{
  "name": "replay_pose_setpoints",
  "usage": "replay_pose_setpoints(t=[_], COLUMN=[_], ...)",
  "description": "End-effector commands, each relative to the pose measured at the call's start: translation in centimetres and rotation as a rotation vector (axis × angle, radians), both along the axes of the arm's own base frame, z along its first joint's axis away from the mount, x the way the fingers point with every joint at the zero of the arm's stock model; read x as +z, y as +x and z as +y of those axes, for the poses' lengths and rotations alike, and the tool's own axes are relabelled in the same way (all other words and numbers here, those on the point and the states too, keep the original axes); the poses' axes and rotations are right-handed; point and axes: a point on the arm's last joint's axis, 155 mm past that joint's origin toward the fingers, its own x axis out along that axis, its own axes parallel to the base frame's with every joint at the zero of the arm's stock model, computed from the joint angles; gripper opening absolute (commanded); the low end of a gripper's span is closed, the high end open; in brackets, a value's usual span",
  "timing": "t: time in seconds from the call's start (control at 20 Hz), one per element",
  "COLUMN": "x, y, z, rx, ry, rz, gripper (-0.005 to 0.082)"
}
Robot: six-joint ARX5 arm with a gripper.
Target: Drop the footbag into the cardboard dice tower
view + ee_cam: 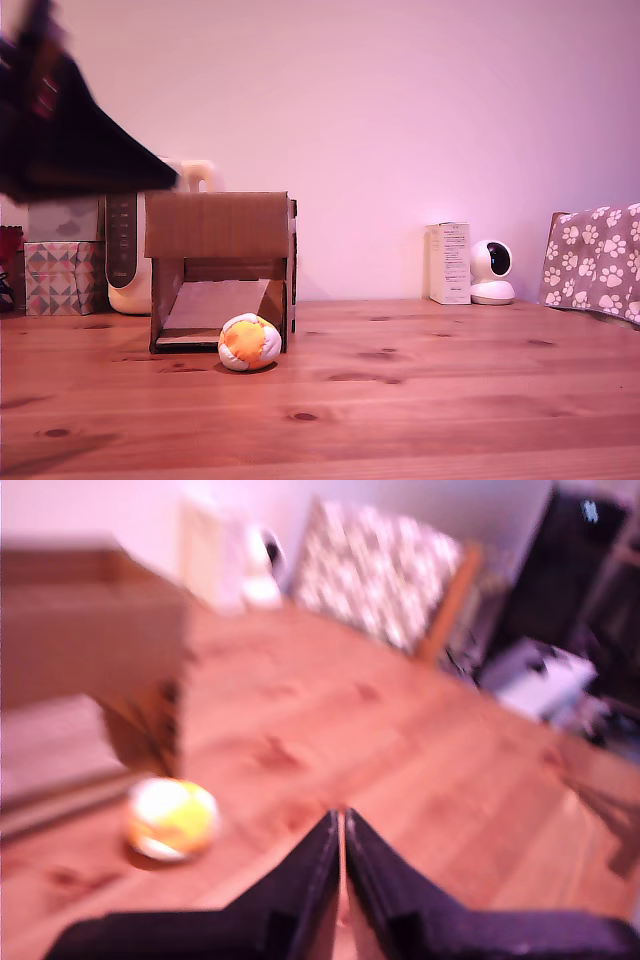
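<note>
Cardboard dice tower [218, 270] faces us in the exterior view, opening frontward; the footbag [248, 342] rests on the bench [420, 400] at its mouth. In the wrist view we see the tool [343, 825] pinched together, empty, above bare wood.

A home room: pine table [420, 400], paw-print cushion [595, 260], small indoor camera [491, 272].
</note>
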Motion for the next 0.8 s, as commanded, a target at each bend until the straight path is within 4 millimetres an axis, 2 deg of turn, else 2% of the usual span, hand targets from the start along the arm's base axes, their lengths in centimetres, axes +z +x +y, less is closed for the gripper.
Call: replay_pose_setpoints(t=[0.0, 0.15, 0.2, 0.25, 0.35, 0.4, 0.45, 0.75], x=[-0.4, -1.8, -2.4, -2.9, -3.8, -4.1, -4.3, -4.8], y=[0.4, 1.3, 1.7, 2.2, 3.7, 4.4, 5.0, 9.5], z=[-0.3, -0.7, -0.7, -0.7, -0.6, -0.7, -0.9, -1.5], rx=[-0.003, 0.008, 0.02, 0.03, 0.073, 0.087, 0.088, 0.152], ry=[-0.001, 0.014, 0.023, 0.032, 0.063, 0.088, 0.107, 0.202], rz=[-0.008, 0.009, 0.018, 0.026, 0.033, 0.029, 0.021, -0.024], gripper=[-0.0019, -0.0008, 0.0041, 0.0216, 0.0681, 0.0806, 0.077, 0.077])
